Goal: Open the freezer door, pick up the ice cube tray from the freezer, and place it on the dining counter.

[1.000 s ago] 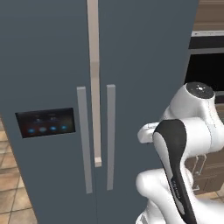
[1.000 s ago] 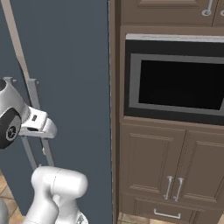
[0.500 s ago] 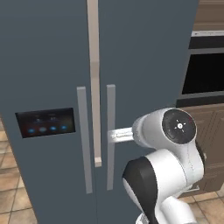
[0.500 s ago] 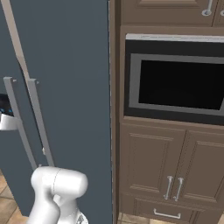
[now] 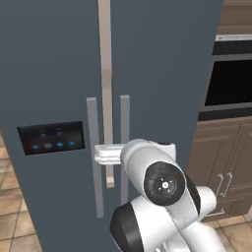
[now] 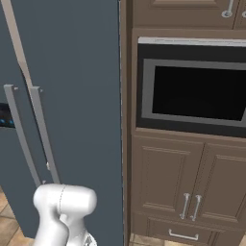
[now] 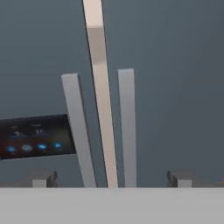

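Hand view, slate-blue freezer door (image 7: 39,65) apparently shut, black lit panel (image 7: 35,136), fingers (image 7: 43,179) wide.

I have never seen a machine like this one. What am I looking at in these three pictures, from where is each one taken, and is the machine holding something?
This is a white robot arm on a driving base, in a computer-drawn kitchen. Two cameras ride on the base behind the arm, one to its left and one to its right. The third camera sits on the hand and looks along the pincer, whose two dark fingertips rise at the bottom, far apart.

In front stands a tall blue-grey fridge. Its narrower left door is the freezer door, with a black display and a grey handle. Both doors are shut. To the right are an oven and brown cupboards.

The pincer is open and holds nothing. It points at the handles.
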